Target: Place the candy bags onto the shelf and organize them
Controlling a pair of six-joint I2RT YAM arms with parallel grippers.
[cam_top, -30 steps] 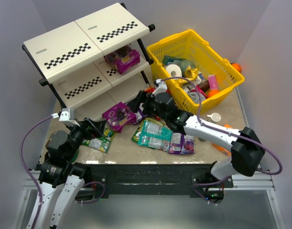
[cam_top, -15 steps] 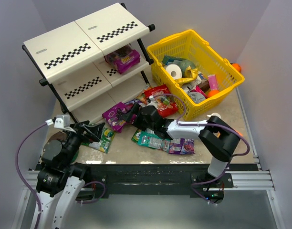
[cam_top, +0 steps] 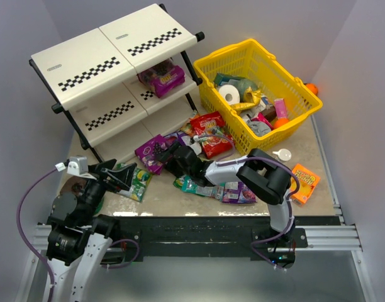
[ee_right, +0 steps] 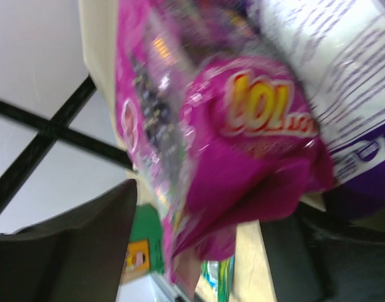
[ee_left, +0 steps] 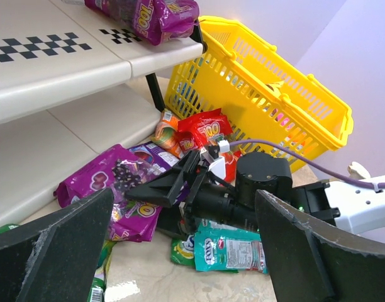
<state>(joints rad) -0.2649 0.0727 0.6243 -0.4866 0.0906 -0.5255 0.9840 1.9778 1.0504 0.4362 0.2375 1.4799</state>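
The shelf (cam_top: 111,56) stands at the back left, with one purple candy bag (cam_top: 161,77) on its middle tier. A magenta bag (cam_top: 151,154) lies on the table in front of the shelf. My right gripper (cam_top: 169,154) is open, and the magenta bag (ee_right: 255,157) lies between its jaws. My left gripper (cam_top: 120,178) is open and empty above a green bag (cam_top: 136,182). A red bag (cam_top: 208,132), a teal bag (cam_top: 202,185) and a purple bag (cam_top: 239,192) lie nearby. The left wrist view shows the right gripper (ee_left: 170,185) over the magenta bag (ee_left: 111,189).
A yellow mesh basket (cam_top: 208,63) with several mixed items stands at the back right. An orange cardboard box (cam_top: 304,181) and a small white cap (cam_top: 284,154) lie at the right. The right arm stretches across the table's middle.
My right arm has swung left from beside the basket to the magenta bag, uncovering the red bag and the orange box. My left gripper has drawn back slightly to the left.
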